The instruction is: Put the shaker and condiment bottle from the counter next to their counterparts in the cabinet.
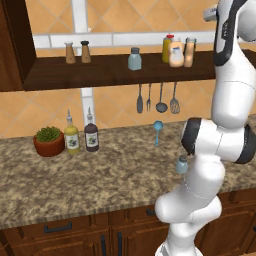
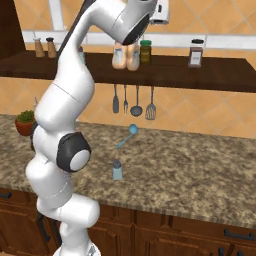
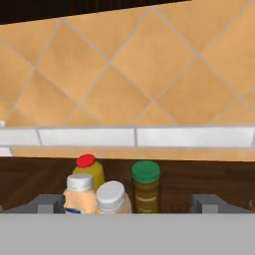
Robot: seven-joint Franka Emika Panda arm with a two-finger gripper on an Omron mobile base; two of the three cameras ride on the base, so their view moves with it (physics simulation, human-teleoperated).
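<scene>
This is a home kitchen, rendered in simulation. A speckled brown-grey granite counter [image 1: 110,180] runs the width of the room over dark wooden drawer fronts [image 1: 60,229] with black handles. The wall behind is laid with orange tiles [image 3: 149,64] crossed by a white band. A dark wooden cabinet [image 1: 120,70] shelf carries shakers and condiment bottles, and beneath its front edge hang cooking utensils [image 1: 161,98]: a spatula, a fork, a ladle and a slotted turner. Near the counter's back edge stand a potted plant [image 1: 49,141] and two sauce bottles [image 1: 81,134], with a blue spoon [image 2: 126,135] lying further along.
</scene>
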